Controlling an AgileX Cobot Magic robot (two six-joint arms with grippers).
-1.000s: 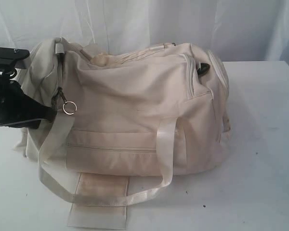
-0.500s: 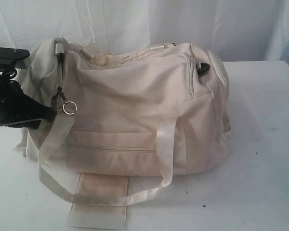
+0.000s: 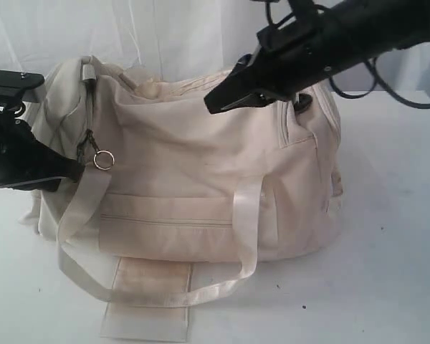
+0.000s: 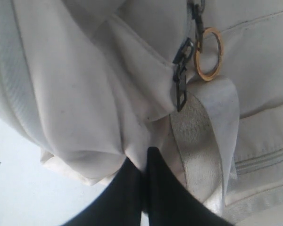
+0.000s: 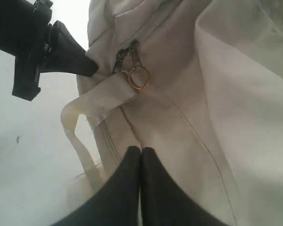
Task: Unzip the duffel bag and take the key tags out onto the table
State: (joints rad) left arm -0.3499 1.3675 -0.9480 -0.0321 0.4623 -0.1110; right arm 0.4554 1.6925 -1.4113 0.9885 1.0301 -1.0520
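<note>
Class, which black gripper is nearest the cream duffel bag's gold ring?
The left gripper, beside the gold ring at the duffel bag's end; the right gripper is near its top.

Cream bag (image 3: 193, 158), plain; paler off-white straps (image 3: 247, 222); brassy gold ring (image 4: 208, 53); white tabletop (image 3: 394, 272); black left arm (image 3: 18, 154), black right arm (image 3: 330, 43); white backdrop (image 3: 172, 29).

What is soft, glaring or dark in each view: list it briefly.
Exterior view: soft overall, the duffel bag pale against a washed-out backdrop. Left wrist view: the metal ring is fairly crisp, the left gripper a dark, featureless shape. Right wrist view: the right gripper is blurred up close.
</note>
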